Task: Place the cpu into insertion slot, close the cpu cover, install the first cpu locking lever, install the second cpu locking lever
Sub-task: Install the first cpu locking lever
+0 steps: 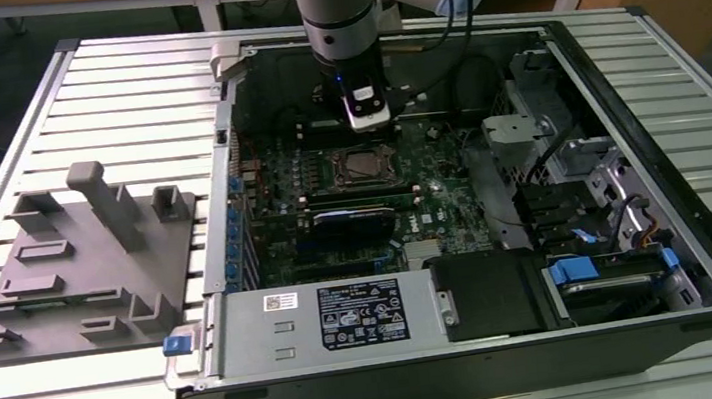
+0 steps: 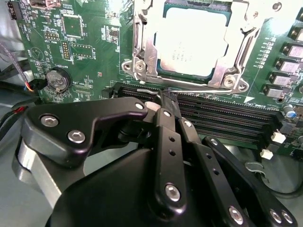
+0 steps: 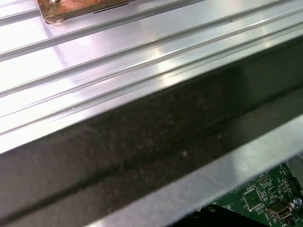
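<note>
The gripper (image 2: 166,94), fingers pressed together and holding nothing, hovers just beside the cpu (image 2: 191,42), which lies seated in the insertion slot (image 2: 142,56); its faint print is unreadable.

An open computer case (image 1: 482,356) is laid on a slatted table (image 1: 114,76). Inside it, the cpu (image 2: 191,40) is seated in the insertion slot (image 2: 142,47), with the cpu cover (image 2: 236,42) laid around it. The gripper (image 2: 163,101) is held just beside the socket, above the memory slots (image 2: 227,113). A fixture block (image 1: 82,271) is placed outside the case, toward the exterior view's left.
</note>
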Available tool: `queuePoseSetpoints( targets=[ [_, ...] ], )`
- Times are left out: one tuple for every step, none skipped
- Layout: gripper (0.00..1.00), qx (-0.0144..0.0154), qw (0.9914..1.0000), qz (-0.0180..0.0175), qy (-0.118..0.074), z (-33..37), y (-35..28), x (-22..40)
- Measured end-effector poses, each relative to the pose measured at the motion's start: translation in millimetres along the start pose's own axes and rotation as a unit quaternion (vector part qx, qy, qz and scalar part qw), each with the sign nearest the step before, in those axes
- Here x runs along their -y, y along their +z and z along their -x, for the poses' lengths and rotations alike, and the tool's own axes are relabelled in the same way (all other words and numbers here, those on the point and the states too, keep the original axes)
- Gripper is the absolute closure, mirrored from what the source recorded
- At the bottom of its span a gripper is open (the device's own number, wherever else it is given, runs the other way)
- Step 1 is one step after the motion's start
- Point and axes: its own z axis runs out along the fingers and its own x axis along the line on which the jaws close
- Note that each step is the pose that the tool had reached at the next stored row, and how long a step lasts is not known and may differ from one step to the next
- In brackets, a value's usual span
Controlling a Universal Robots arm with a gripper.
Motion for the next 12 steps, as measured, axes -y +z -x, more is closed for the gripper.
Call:
queuePoseSetpoints(
  targets=[
    [0.89, 0.0000, 1.00000, 0.0001, 0.000, 0.0, 0.1, 0.1],
    [0.89, 0.0001, 1.00000, 0.0002, 0.000, 0.0, 0.3, 0.3],
    [0.89, 0.0000, 1.00000, 0.0000, 0.000, 0.1, 0.4, 0.7],
    [0.89, 0.0000, 1.00000, -0.0001, 0.000, 0.3, 0.5, 1.1],
    [0.89, 0.0000, 1.00000, 0.0000, 0.000, 0.4, 0.8, 1.5],
    [0.89, 0.0000, 1.00000, 0.0000, 0.000, 0.5, 0.9, 1.8],
    [0.89, 0.0001, 1.00000, -0.0001, 0.000, 0.6, 1.1, 2.0],
    [0.89, 0.0003, 1.00000, -0.0005, 0.000, 0.7, 1.1, 2.3],
    [0.89, 0.0005, 1.00000, -0.0011, 0.000, 0.9, 1.2, 2.7],
    [0.89, 0.0008, 1.00000, -0.0019, -0.001, 1.0, 1.3, 3.0],
    [0.89, 0.0012, 1.00000, -0.0028, -0.001, 1.1, 1.5, 3.3],
    [0.89, 0.0016, 0.99999, -0.0038, -0.001, 1.1, 1.9, 3.6]
  ],
)
